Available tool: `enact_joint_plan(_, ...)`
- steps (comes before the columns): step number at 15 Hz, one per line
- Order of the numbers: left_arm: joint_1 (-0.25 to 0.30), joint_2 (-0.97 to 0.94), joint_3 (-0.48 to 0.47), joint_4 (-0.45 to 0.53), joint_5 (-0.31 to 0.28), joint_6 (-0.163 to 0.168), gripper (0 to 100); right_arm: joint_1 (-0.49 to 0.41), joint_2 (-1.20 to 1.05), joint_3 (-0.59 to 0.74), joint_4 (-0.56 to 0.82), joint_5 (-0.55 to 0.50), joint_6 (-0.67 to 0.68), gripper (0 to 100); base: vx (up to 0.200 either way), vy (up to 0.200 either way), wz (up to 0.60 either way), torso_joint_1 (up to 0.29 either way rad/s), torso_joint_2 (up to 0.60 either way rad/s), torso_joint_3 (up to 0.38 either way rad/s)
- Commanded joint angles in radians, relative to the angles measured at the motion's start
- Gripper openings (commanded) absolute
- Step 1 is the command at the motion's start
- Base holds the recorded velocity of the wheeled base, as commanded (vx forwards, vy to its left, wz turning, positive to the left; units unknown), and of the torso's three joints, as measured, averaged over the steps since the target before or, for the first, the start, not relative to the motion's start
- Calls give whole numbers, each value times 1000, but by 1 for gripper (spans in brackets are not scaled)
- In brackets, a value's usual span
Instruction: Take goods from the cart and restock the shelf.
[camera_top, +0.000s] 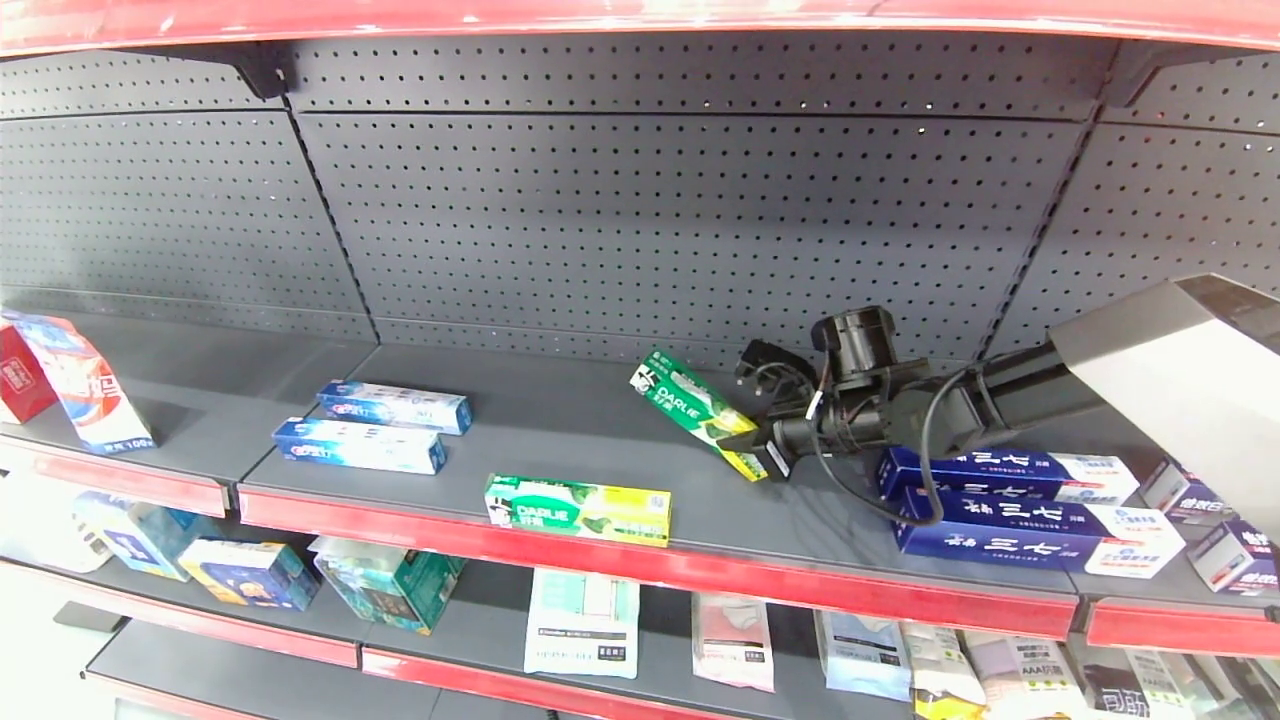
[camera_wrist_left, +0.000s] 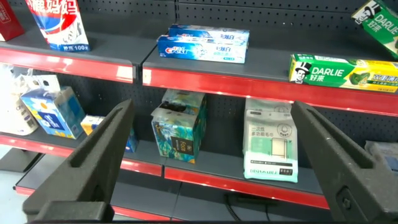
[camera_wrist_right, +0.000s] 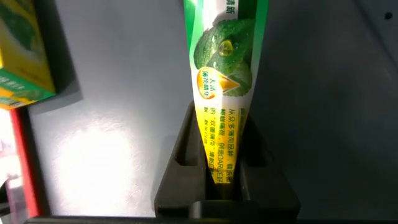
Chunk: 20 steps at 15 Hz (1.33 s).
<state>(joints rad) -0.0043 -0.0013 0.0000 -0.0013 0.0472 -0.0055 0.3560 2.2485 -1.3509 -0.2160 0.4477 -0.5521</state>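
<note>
My right gripper (camera_top: 762, 450) is shut on the yellow end of a green toothpaste box (camera_top: 695, 408), which slants just above the grey shelf board (camera_top: 570, 430), its far end toward the pegboard. In the right wrist view the box (camera_wrist_right: 222, 68) runs away from the gripper (camera_wrist_right: 222, 171), pinched between the two fingers. A second green toothpaste box (camera_top: 578, 509) lies flat along the shelf's red front edge; the left wrist view shows this box (camera_wrist_left: 342, 71) too. My left gripper (camera_wrist_left: 211, 162) hangs open in front of the lower shelves, with nothing between its fingers.
Two blue-white toothpaste boxes (camera_top: 360, 446) lie left of centre. Dark blue boxes (camera_top: 1030, 525) are stacked under my right arm. A red-blue carton (camera_top: 80, 385) stands at far left. Lower shelves hold tissue packs (camera_wrist_left: 180, 124) and sachets (camera_wrist_left: 271, 147). Bare shelf lies between the green boxes.
</note>
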Motion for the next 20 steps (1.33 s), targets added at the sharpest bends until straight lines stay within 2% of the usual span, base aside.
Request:
enact_joint_plan(1,0,1,0,0,0,-1,100,0,26,-36,0,-6,-22,0,0,0,0,0,0,0)
enact_joint_plan(4,0,1,0,0,0,-1,100,-14,29,-22,3,-17,-132,0,0,0,0,0,0,0)
enact_joint_plan(9,0,1,0,0,0,-1,100,-17,39,-37,3,-58,-235,0,0,0,0,0,0,0)
enact_joint_plan(13,0,1,0,0,0,-1,100,-3,39,-34,3,-67,-239,0,0,0,0,0,0,0)
enact_joint_plan(14,0,1,0,0,0,-1,100,-2,39,-33,3,-67,-239,100,0,0,0,0,0,0)
enact_joint_plan(20,0,1,0,-2,0,-1,100,-11,28,-28,1,-67,-229,100,0,0,0,0,0,0)
